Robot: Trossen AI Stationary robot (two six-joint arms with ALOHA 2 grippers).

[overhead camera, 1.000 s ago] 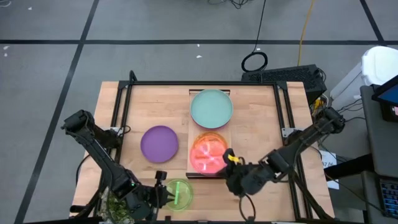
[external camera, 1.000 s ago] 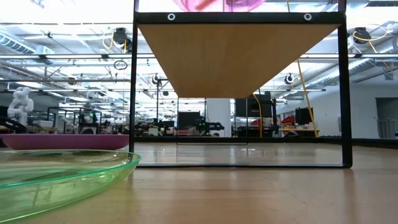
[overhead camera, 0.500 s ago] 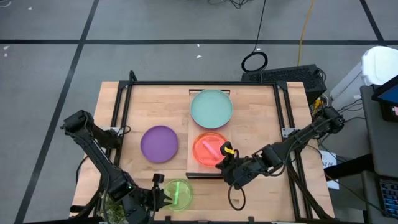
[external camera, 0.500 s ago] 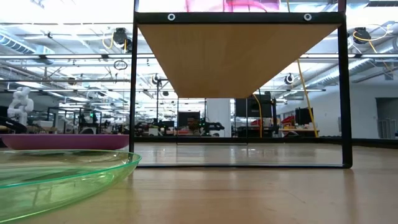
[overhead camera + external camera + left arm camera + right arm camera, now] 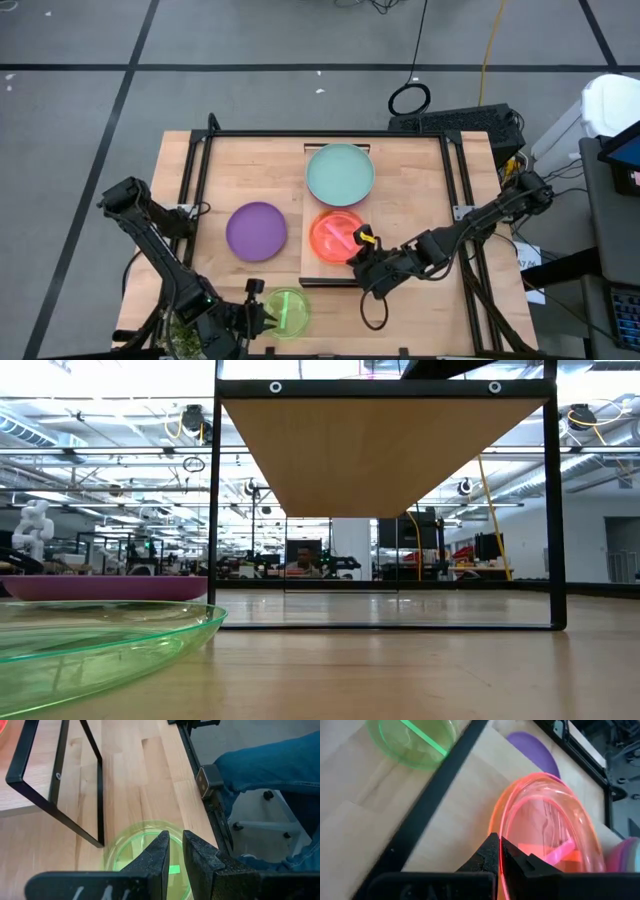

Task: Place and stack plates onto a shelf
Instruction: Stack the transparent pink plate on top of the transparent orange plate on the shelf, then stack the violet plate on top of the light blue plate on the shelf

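Note:
The shelf (image 5: 311, 205) is a light-wood board with dark bars, standing raised over the table. A teal plate (image 5: 340, 172) lies on its far part. On its near part an orange plate (image 5: 493, 822) lies under a translucent pink-red plate (image 5: 335, 238), on which my right gripper (image 5: 359, 252) is shut. A purple plate (image 5: 256, 230) lies flat on the table left of the shelf. A green plate (image 5: 290, 312) lies near the front edge. My left gripper (image 5: 176, 840) hangs over the green plate's left side, a narrow gap between its fingers and nothing in it. My right gripper pinches the pink-red plate's rim (image 5: 501, 836) on its near right side between its two fingers. The fingers slant down from the table's near right. The plate reaches out over the orange plate; whether it rests on the orange plate I cannot tell.
The shelf's black frame legs (image 5: 97, 795) stand close to the green plate. A black rail frame (image 5: 195, 190) runs around the tabletop. A person's leg in jeans (image 5: 270, 765) shows beside the table's near edge. Bare wood lies right of the shelf (image 5: 410, 200).
My right gripper has sunk and gone farther in over the shelf with the pink-red plate. The plate, held higher a second ago, now sits low over the orange plate.

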